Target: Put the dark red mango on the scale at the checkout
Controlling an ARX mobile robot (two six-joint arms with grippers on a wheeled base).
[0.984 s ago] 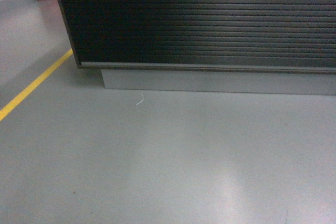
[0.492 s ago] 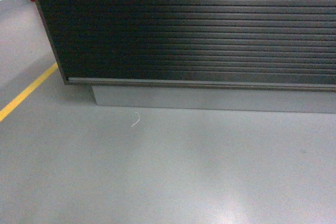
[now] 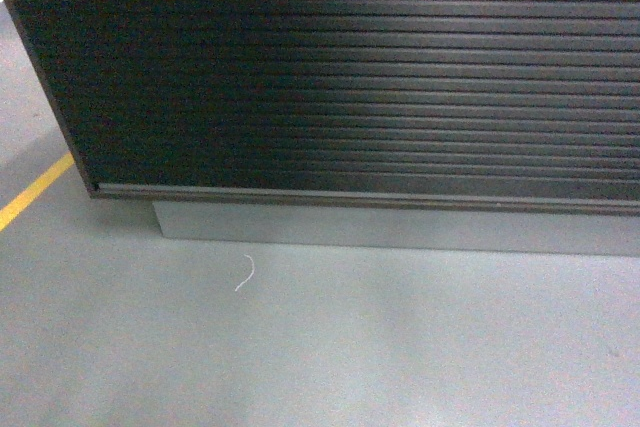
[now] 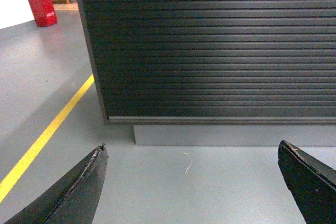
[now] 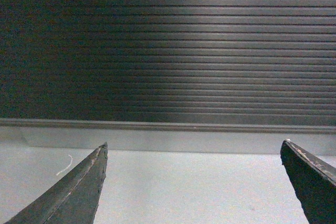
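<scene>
The bench's (image 3: 380, 77) ribbed dark front is seen; left pincer (image 4: 194, 182) and right pincer (image 5: 194, 182) are held apart, nothing gripped

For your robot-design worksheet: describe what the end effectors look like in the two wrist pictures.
Each end effector, left and right, shows two black, wedge-shaped fingers tapering to a point, with pale scuffed wear along their edges. No cables or markings are visible on the fingers; the arms are out of view.
</scene>
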